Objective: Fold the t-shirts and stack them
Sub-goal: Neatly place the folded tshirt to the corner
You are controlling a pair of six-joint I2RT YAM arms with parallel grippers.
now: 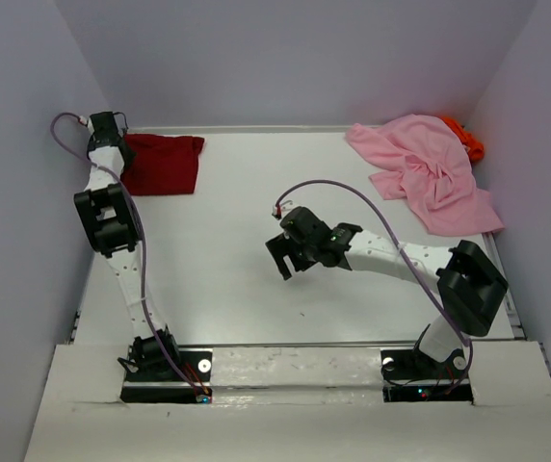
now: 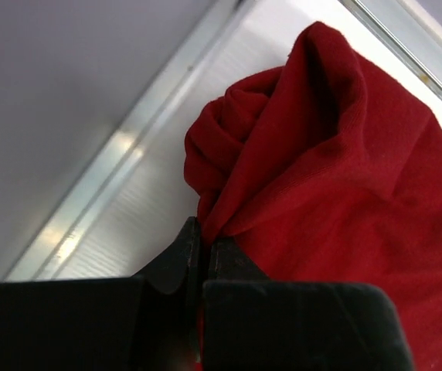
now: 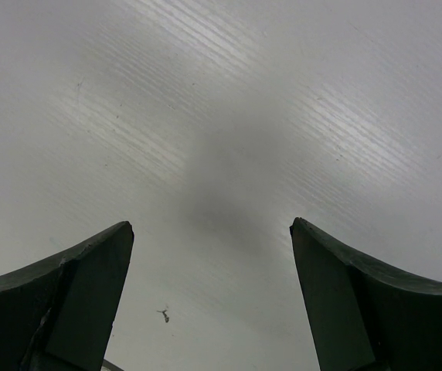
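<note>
So where's the dark red t-shirt? — At the far left corner of the table, bunched up in folds close to the edge strip by the side wall.

And the left gripper? — Right at that shirt's near-wall edge. Its jaws are pressed together with a pinch of the red cloth caught between them; the wrist view shows the fabric running up out of the tips.

What about the right gripper? — Over the middle of the table, well apart from every shirt. Its jaws stand wide, nothing between them, only bare white surface and a tiny dark speck below.

The other two shirts? — Far right corner. The light pink t-shirt lies crumpled and spread out, one end reaching down along the right edge. The bright orange t-shirt peeks out behind it, mostly covered by the pink one, hard against the right wall
</note>
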